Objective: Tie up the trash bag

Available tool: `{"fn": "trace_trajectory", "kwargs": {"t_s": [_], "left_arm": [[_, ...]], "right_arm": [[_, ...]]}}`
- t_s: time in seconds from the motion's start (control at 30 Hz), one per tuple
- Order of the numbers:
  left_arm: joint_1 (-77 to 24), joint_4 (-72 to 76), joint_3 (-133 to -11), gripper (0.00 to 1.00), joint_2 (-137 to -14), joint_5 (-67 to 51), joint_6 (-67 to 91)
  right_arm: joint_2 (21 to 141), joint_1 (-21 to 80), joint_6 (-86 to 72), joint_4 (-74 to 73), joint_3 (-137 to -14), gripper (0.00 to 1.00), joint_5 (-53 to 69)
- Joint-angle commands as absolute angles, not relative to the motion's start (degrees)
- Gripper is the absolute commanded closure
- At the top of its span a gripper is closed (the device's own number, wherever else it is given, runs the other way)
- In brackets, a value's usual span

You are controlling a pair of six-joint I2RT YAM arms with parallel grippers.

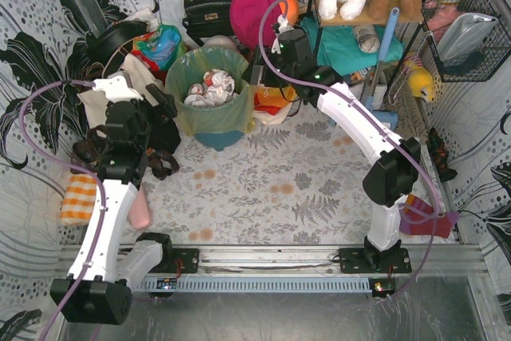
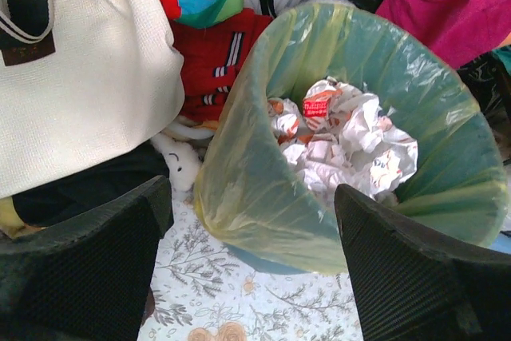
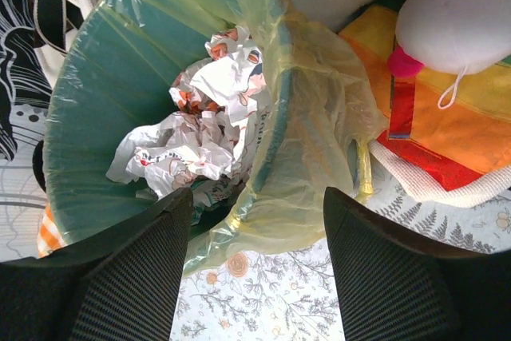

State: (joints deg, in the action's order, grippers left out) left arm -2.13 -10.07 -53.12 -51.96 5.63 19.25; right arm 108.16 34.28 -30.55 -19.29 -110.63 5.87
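Observation:
The trash bag [image 1: 209, 113] is thin yellow-green plastic lining a round teal bin [image 1: 219, 138], its edge folded down over the rim. Crumpled printed paper [image 1: 209, 87] fills the inside. My left gripper [image 1: 164, 103] hangs open at the bin's left side. In the left wrist view the trash bag [image 2: 255, 189] lies just beyond that left gripper [image 2: 251, 265], apart from both fingers. My right gripper [image 1: 278, 41] is at the bin's right rim. In the right wrist view the right gripper [image 3: 255, 269] is open, with the loose overhang of the trash bag [image 3: 311, 141] hanging between its fingers, untouched.
A cream tote bag [image 2: 88, 77] with black straps leans left of the bin. A black handbag [image 1: 206, 9] and a pink bag [image 1: 254, 9] stand behind it. Colourful fabric [image 3: 447, 117] and a white plush [image 3: 455, 13] crowd the bin's right side. A wire basket [image 1: 471, 37] hangs far right.

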Motion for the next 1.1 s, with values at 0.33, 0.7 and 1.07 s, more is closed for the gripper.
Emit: {"fn": "trace_trajectory", "kwargs": {"t_s": [0.33,0.7,1.07], "left_arm": [[-1.8,-21.2,-72.5,0.25,-67.7,9.6,25.6],[0.7,-24.9,-78.9,0.53,-76.6,5.0,26.1],[1.9,-26.1,-81.0,0.7,-80.2,-0.5,25.5]], "right_arm": [[113.1,34.9,-32.3,-26.4,-119.8,0.35,0.0],[117.5,35.0,-32.2,-28.7,-124.8,0.37,0.1],[123.7,35.0,-29.9,-33.2,-134.7,0.52,-0.7]]}}
